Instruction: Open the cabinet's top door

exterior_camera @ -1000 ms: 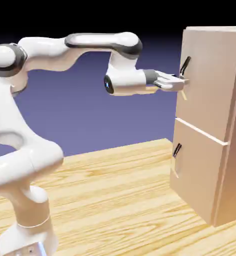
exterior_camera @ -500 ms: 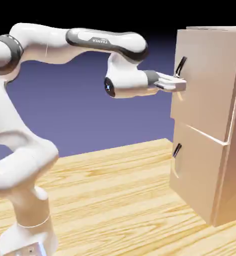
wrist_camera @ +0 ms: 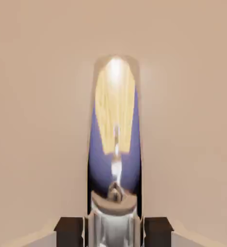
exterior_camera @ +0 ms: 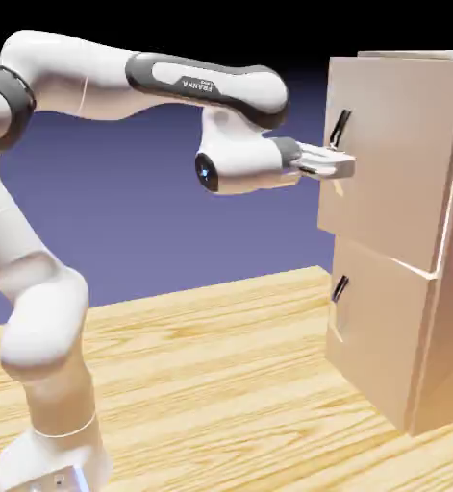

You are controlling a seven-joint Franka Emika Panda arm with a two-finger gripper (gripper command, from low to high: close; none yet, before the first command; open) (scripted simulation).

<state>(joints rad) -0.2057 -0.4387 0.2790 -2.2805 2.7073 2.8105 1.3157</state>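
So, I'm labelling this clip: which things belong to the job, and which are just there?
Job:
- top door
- its handle
- tool, shut on that handle

Just there:
- lower door
- its handle
- table

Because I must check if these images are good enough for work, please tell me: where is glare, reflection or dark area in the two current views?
Exterior view: bright glare on the arm, black upper backdrop; hand view: mirror-like reflections on the handle, dark fingertips.
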